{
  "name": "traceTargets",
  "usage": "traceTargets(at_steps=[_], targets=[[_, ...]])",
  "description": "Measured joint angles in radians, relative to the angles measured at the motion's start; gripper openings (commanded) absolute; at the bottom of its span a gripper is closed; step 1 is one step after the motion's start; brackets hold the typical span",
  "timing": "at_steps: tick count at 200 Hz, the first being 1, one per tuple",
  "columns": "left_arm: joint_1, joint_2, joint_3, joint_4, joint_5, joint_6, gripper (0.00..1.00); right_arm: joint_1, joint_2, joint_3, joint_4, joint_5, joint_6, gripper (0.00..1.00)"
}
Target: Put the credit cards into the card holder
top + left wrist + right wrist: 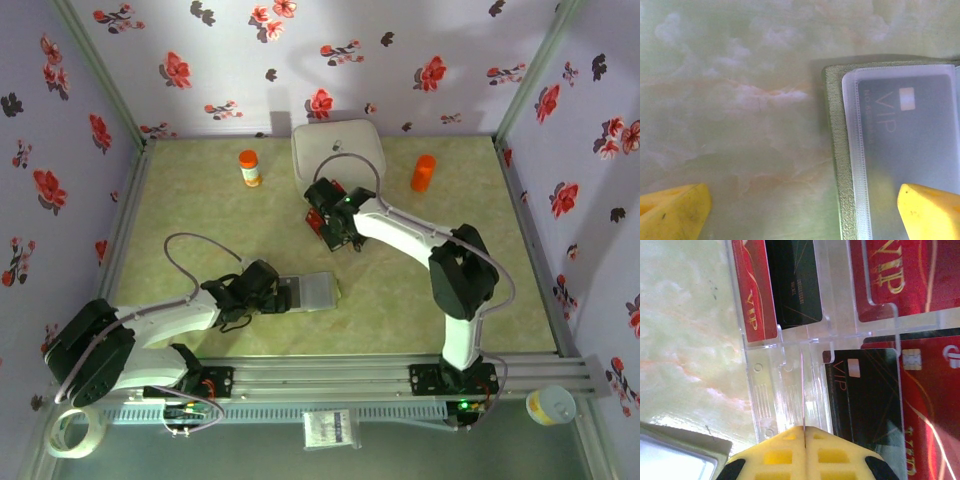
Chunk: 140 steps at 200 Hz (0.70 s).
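Several credit cards, red [755, 295] and black [865, 390], lie in a clear plastic rack [771, 390]. My right gripper [803, 432] is shut on one thin card [803, 390], seen edge-on and standing upright over the rack. From above, that gripper [335, 225] sits over the red cards [317, 222], just in front of the white case. The card holder [315, 291] lies open and flat mid-table. Its olive edge [837, 150] frames a clear sleeve with a dark VIP card [910, 130] inside. My left gripper [805, 205] is open and straddles the holder's left edge, one finger [927, 210] above the sleeve.
A large white rounded case [338, 150] stands at the back, close behind the right gripper. An orange bottle with a white label [249, 168] is at back left and an orange cylinder [423, 173] at back right. A tape roll [75, 432] lies off the table's near left corner.
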State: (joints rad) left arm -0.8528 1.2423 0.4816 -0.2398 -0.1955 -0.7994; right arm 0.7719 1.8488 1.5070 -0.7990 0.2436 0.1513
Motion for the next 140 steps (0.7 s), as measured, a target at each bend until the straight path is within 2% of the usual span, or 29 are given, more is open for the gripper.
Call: traceTargets(at_steps=[34,64,112,140], targets=[[0.0,0.0,0.0,0.0,-0.003,-0.003,0.98,0.0,-0.087,0.0,0.002,-0.068,0.01,0.0],[0.0,0.0,0.0,0.0,-0.003,-0.007,0.98,0.0,-0.233,-0.094,0.109,-0.174,0.098,0.0],[0.0,0.0,0.0,-0.002,-0.003,-0.011,0.98,0.0,-0.393,-0.496,0.502,-0.374,0.39,0.0],[0.0,0.0,0.0,-0.004,-0.003,-0.011,0.98,0.016,-0.409,-0.728,0.739,-0.413,0.551,0.0]])
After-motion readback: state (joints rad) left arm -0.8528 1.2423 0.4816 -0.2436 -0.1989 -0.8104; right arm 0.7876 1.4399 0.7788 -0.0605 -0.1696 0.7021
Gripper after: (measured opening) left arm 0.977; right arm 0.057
